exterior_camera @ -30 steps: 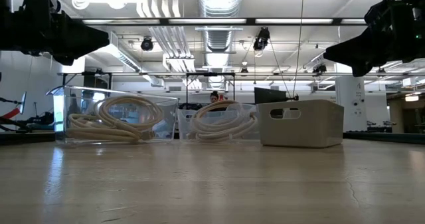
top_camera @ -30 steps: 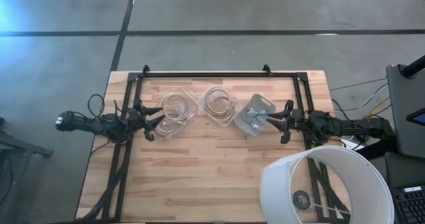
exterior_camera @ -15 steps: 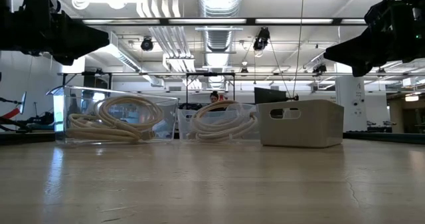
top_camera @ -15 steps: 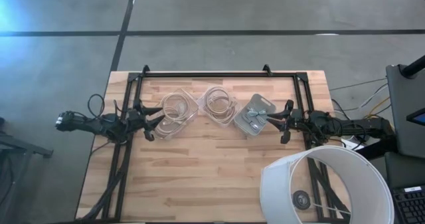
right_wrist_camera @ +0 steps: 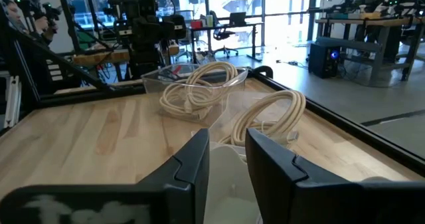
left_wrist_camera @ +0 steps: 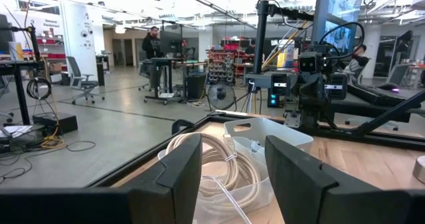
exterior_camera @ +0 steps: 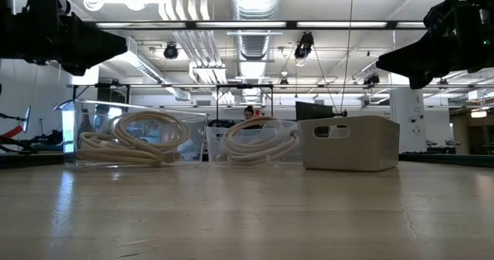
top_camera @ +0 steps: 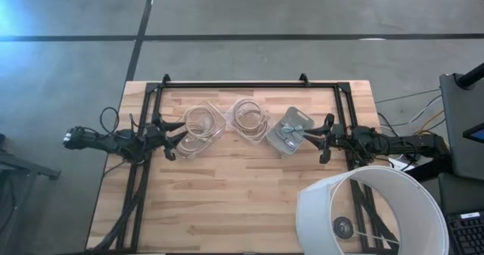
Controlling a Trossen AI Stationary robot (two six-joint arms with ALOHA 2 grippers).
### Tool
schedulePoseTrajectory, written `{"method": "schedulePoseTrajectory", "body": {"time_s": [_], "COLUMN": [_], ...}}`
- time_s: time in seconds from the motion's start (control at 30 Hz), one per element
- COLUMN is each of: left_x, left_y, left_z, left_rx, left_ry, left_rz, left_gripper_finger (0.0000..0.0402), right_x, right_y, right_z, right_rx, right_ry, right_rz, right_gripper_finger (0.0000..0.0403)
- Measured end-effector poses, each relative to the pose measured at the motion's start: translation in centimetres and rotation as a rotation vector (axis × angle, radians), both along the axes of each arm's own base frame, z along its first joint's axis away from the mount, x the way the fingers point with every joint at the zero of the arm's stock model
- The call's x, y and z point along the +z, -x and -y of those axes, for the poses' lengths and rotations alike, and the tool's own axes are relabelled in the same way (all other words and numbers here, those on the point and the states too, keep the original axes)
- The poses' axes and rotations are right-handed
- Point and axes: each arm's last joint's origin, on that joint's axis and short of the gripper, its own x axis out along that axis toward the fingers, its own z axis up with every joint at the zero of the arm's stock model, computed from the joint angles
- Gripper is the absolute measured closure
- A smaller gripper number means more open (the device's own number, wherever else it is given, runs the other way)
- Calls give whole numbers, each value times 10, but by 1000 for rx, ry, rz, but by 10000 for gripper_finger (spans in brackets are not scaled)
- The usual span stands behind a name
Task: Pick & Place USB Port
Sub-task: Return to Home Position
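Observation:
Small silvery USB parts (top_camera: 292, 131) lie in a grey bin (top_camera: 281, 143) at the table's far right. Two clear bins, the left one (top_camera: 201, 123) and the middle one (top_camera: 250, 118), hold coiled white cables. My left gripper (top_camera: 173, 142) hovers open above the table, at the left clear bin's left side; in its wrist view (left_wrist_camera: 232, 159) the fingers frame the cable coil (left_wrist_camera: 222, 171). My right gripper (top_camera: 324, 138) hovers open just right of the grey bin, whose pale inside (right_wrist_camera: 226, 197) shows below its fingers (right_wrist_camera: 226, 151). Both grippers are empty.
A large white round lampshade-like object (top_camera: 370, 209) covers the table's near right corner. A black frame (top_camera: 234, 85) runs along the far edge and down both sides. Bare wood (top_camera: 227, 194) lies in front of the bins. In the low view the three bins stand in a row (exterior_camera: 231, 140).

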Motion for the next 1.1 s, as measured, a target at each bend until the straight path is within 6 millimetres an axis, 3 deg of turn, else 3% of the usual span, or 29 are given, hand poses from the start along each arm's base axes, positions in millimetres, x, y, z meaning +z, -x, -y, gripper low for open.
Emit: {"method": "schedulePoseTrajectory", "body": {"time_s": [0.57, 1.1], "left_x": [0, 0], "left_y": [0, 0], "left_z": [0, 0], "left_rx": [-1, -1], "left_ry": [0, 0], "left_rz": [0, 0], "left_gripper_finger": [232, 232], "right_x": [0, 0], "right_y": [0, 0], "right_z": [0, 0], "right_rx": [0, 0], "right_ry": [0, 0], "right_rz": [0, 0], "right_gripper_finger": [334, 314]}}
